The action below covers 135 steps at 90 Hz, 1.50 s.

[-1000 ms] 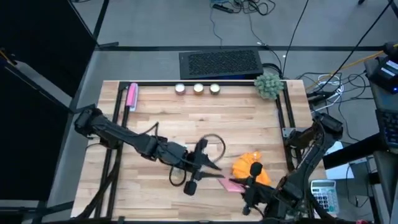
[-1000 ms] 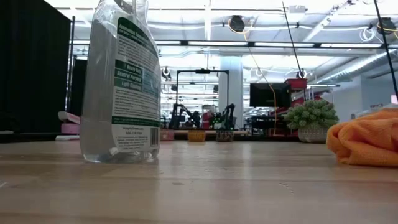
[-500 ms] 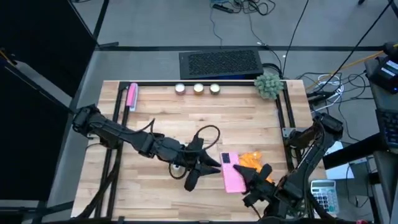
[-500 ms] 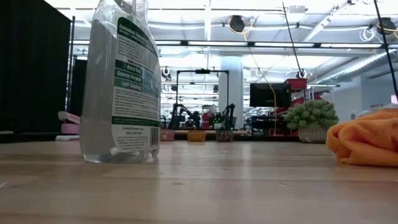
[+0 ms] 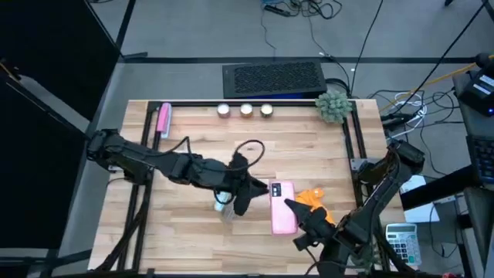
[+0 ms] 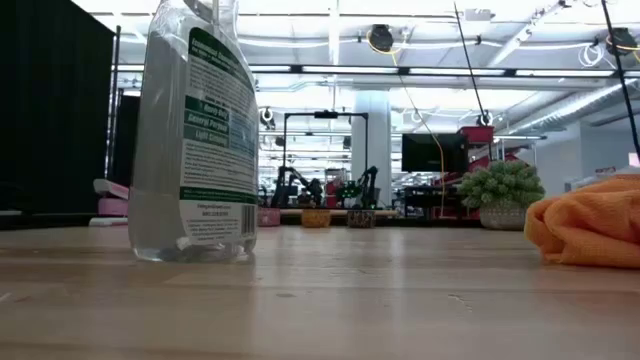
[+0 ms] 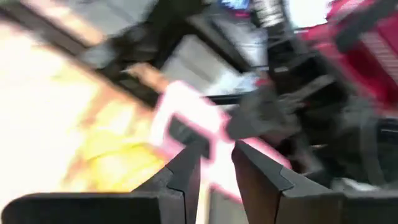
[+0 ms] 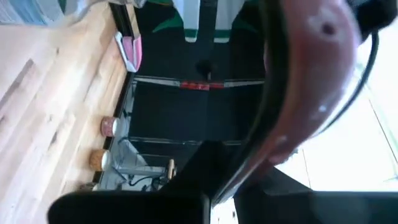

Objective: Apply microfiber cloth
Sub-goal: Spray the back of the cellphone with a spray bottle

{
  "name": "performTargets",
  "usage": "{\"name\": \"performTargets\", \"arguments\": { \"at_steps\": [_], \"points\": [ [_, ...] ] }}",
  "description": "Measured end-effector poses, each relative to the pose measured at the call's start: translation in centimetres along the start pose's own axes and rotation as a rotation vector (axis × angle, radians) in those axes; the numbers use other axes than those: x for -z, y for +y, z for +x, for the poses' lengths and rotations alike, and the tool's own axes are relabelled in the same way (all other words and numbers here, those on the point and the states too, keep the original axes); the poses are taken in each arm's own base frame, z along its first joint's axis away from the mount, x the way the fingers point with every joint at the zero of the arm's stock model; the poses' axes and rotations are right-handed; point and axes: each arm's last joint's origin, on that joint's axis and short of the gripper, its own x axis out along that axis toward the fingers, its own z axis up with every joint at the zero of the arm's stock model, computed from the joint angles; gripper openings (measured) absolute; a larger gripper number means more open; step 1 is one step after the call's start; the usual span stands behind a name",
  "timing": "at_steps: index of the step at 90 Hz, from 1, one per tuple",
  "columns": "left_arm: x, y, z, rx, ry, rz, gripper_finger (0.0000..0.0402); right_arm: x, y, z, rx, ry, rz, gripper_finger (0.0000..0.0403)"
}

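The microfiber cloth [image 5: 312,198] lies bunched at the table's five o'clock, touching the pink phone [image 5: 282,207] held by the right gripper [image 5: 297,209]; left gripper [image 5: 245,188], nearly closed and seemingly empty, should steady it.

A spray bottle [image 6: 193,130] stands left of the microfiber cloth [image 6: 590,220].

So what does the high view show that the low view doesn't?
Only the high view shows both arms, the left gripper and right gripper, a pink-cased phone between them, and the pink stick-shaped object. Only the low view shows the spray bottle's label and the room behind. Both show the orange microfiber cloth, the small green plant and the wooden table.
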Motion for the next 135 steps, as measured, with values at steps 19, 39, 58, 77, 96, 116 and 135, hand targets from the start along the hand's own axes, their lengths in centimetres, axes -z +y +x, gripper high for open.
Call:
{"name": "performTargets", "arguments": {
  "at_steps": [19, 39, 58, 77, 96, 116, 135],
  "points": [
    [0.3, -0.2, 0.2, 0.008, 0.004, -0.072, 0.0080, 0.1, 0.0, 0.8, -0.002, 0.023, -0.038, 0.0011],
    [0.9, 0.4, 1.3, -0.010, 0.040, -0.123, 0.0080, 0.1, -0.1, 2.2, -0.007, 0.062, -0.070, 0.0011],
    [0.5, 0.9, 1.4, -0.021, 0.040, -0.119, 0.0080, 0.1, -0.2, 2.3, -0.005, 0.068, -0.077, 0.0011],
    [-0.3, 1.6, 1.1, -0.038, 0.041, -0.133, 0.0080, 0.1, -0.2, 2.5, -0.003, 0.075, -0.070, 0.0011],
    [-0.9, 2.5, 1.3, -0.067, 0.031, -0.145, 0.0080, 0.4, -0.3, 4.1, -0.008, 0.124, -0.110, 0.0011],
    [-1.7, 2.9, 1.5, -0.023, 0.016, -0.239, 0.0080, 0.9, -0.5, 6.0, 0.003, 0.197, -0.091, 0.0012],
    [-1.8, 2.8, 1.5, 0.006, 0.027, -0.245, 0.0080, 0.9, -0.6, 6.6, 0.001, 0.213, -0.079, 0.0012]
  ]
}}
